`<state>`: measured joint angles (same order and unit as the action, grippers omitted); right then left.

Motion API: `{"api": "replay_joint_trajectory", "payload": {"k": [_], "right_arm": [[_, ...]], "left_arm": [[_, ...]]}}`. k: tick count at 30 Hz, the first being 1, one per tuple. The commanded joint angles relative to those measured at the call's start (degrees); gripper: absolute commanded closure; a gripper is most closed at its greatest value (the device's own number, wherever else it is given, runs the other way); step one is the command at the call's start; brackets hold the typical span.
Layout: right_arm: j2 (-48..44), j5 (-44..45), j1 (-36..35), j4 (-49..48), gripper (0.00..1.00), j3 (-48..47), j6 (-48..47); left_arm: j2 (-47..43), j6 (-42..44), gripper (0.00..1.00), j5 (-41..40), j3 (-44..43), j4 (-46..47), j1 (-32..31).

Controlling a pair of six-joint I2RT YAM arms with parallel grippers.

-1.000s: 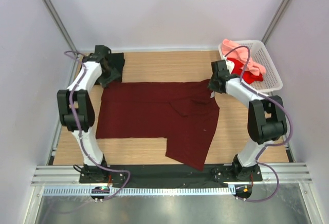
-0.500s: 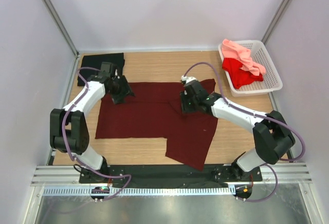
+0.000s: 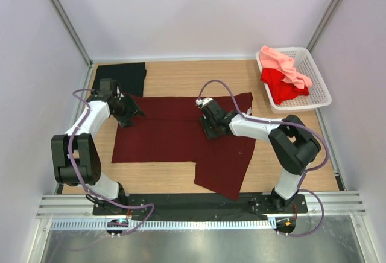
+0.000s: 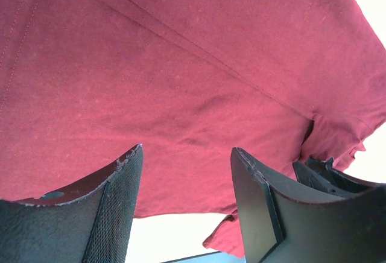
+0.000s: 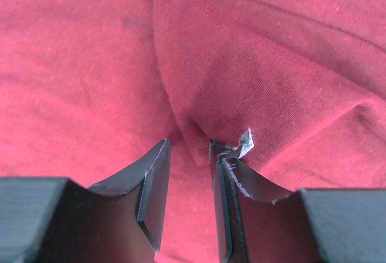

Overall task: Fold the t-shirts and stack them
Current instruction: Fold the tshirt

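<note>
The spread cotton t-shirt [image 3: 175, 133] is plain dark maroon — under the wrist cameras it reads a brighter crimson [image 4: 181, 82]. The folded cloth shirt [image 3: 123, 73] at the far left corner is black. In the white plastic lattice basket [image 3: 316, 82] lie a bright red shirt [image 3: 280, 85] and a salmon pink one [image 3: 283, 61]. The wooden bench [image 3: 181, 73] is light tan — the arms are white and black, with purple cables.

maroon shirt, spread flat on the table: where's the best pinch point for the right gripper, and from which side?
Probably the raised fold tip in the maroon shirt, just ahead of the right gripper. The rest lies flat against the table with nothing to pinch, while this flap stands up as a pointed ridge. Come in low from the gripper's present side, one finger either side of the tip; the jaws stand slightly apart there.
</note>
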<state>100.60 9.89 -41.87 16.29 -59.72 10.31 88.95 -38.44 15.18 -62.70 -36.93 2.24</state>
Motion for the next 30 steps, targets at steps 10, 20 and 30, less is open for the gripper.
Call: {"api": "replay_joint_trajectory", "payload": {"k": [10,20,30], "right_arm": [[1.88,4.43,0.03,-3.73,0.77,-3.29,-1.69],[-0.58,-0.03,0.03,7.86,0.99,-9.26,1.55],[3.64,-8.83,0.82,14.2,0.98,-12.96,9.12]], "left_arm": [[-0.79,0.91,0.39,1.08,-0.76,0.72,-0.04],[-0.27,0.82,0.38,-1.99,-1.55,-0.95,-0.04],[1.32,0.64,0.38,-2.43,-1.73,-1.39,-0.04]]}}
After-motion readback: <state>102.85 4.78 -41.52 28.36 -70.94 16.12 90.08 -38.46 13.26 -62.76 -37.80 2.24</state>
